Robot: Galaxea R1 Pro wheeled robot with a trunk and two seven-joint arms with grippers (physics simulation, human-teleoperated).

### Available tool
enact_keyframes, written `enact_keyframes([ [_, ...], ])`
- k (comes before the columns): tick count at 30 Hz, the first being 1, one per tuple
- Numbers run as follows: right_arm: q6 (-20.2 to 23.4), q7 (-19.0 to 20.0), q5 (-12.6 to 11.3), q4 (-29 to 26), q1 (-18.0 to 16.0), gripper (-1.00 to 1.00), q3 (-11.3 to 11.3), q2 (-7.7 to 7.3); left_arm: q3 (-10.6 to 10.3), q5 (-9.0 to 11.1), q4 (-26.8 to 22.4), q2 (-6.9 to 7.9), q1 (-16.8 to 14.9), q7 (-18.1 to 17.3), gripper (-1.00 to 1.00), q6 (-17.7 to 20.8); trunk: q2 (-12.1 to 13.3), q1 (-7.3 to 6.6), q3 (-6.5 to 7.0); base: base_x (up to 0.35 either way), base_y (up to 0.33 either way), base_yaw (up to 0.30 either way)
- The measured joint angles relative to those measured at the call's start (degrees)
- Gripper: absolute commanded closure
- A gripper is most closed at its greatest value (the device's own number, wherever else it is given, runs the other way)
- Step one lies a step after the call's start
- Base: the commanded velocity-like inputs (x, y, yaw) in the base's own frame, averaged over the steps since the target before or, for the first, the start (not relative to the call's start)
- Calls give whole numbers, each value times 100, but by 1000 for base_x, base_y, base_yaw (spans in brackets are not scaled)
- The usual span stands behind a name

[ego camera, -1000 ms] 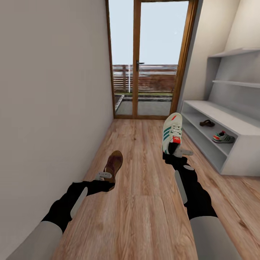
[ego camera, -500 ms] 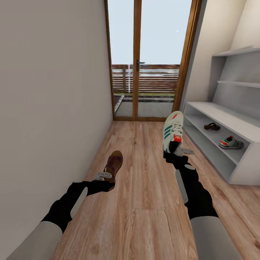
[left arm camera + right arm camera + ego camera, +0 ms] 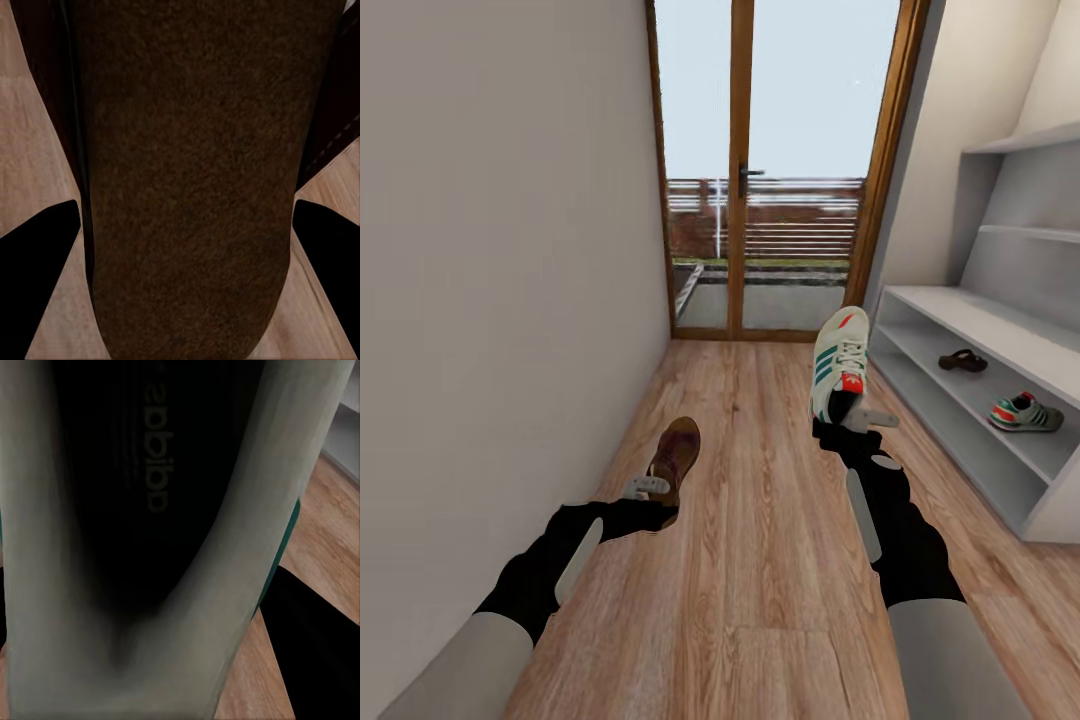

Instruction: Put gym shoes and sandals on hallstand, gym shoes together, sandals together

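so the robot's in the corridor with both arms stretched out ahead, each one carrying a shoe above the wood plank floor (image 3: 760, 560). the left gripper (image 3: 650, 492) has its fingers clamped on a brown sandal (image 3: 676, 455), held up off the floor with the toe pointing away toward the door. in the left wrist view the sandal's dark brown surface (image 3: 187, 172) runs right along between the two dark fingers (image 3: 34, 262), with floor planks showing at the edges.

the right gripper (image 3: 855, 420) has its fingers closed on a white gym shoe (image 3: 837, 365) with green stripes and red-orange patches, gripped at the heel end so the shoe stands nearly upright, toe up. the right wrist view looks straight into that shoe's dark opening (image 3: 142, 502), with the pale collar around it.

over on the right is the pale grey hallstand (image 3: 1000, 330). in its open shelf compartment under the bench top, the other sandal (image 3: 963, 361) sits further back toward the door and the other gym shoe (image 3: 1025, 413) sits nearer the front, well apart from each other. a glass door with a wooden frame (image 3: 740, 170) closes off the far end of the corridor.
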Motion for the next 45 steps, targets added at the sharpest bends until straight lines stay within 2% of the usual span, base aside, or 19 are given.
enact_keyframes([
  [37,1,0,-4,-2,0,100,14,-1,1,-1,3,2,-1,0,100,-2,0,0,0,346,0,-239],
  [45,-1,0,3,5,-1,100,23,1,2,-1,0,6,0,0,100,0,0,0,0,346,0,-31],
])
